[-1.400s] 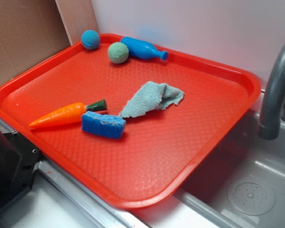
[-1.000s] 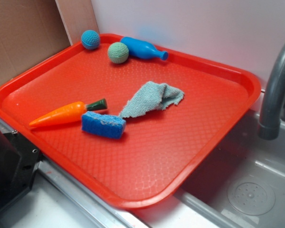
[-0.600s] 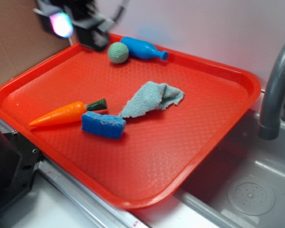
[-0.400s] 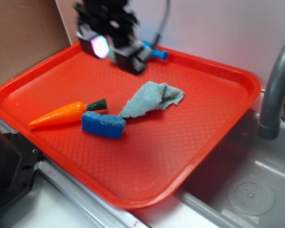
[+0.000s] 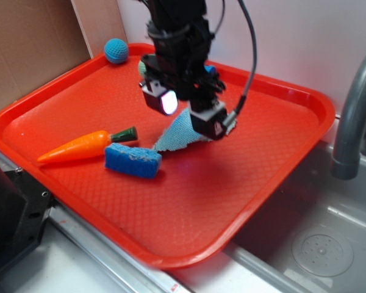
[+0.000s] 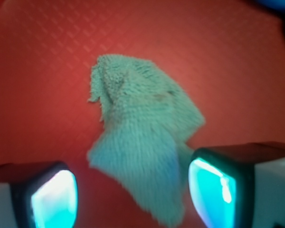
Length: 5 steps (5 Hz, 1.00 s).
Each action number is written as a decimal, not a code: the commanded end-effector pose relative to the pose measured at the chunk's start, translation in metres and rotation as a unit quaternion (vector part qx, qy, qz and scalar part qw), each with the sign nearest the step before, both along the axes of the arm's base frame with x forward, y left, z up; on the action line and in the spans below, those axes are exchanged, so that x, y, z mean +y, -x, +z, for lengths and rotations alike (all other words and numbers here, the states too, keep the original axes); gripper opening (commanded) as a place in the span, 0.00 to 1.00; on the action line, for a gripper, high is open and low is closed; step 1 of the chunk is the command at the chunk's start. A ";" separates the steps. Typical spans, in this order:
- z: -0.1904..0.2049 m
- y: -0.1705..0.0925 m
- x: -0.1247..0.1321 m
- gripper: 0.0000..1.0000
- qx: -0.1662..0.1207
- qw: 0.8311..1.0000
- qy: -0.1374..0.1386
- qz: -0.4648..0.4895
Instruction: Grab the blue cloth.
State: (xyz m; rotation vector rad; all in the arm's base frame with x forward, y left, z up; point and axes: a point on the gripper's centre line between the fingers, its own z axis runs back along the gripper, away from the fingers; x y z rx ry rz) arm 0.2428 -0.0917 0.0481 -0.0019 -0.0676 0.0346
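The blue cloth (image 5: pixel 175 135), a pale grey-blue knitted rag, lies crumpled on the red tray (image 5: pixel 280 152) near its middle. In the exterior view my arm covers part of it; its left half and a bit of its right edge show. My gripper (image 5: pixel 189 116) hangs just above it, jaws open. In the wrist view the cloth (image 6: pixel 142 137) lies below and between the two fingers (image 6: pixel 54 199), which stand wide apart with nothing held. The fingers do not touch the tray.
A toy carrot (image 5: pixel 82 146) and a bright blue sponge block (image 5: pixel 133 160) lie left of the cloth. A blue crocheted ball (image 5: pixel 116 50) sits at the tray's far corner. A grey faucet (image 5: pixel 354 116) and a sink (image 5: pixel 323 250) are at the right.
My arm came into view at the far edge of the tray and moved down and toward the camera to hang above the cloth. The cloth and the other objects have not moved.
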 end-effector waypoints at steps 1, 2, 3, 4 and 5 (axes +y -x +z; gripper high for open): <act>-0.021 -0.010 0.006 0.00 0.009 0.999 -0.015 0.041; -0.027 -0.009 0.011 0.00 0.016 0.999 -0.005 0.035; -0.028 -0.005 0.016 0.00 0.025 1.000 0.003 0.016; 0.022 -0.003 0.028 0.00 0.006 0.999 -0.008 0.030; 0.072 0.017 0.058 0.00 -0.021 0.997 -0.010 0.079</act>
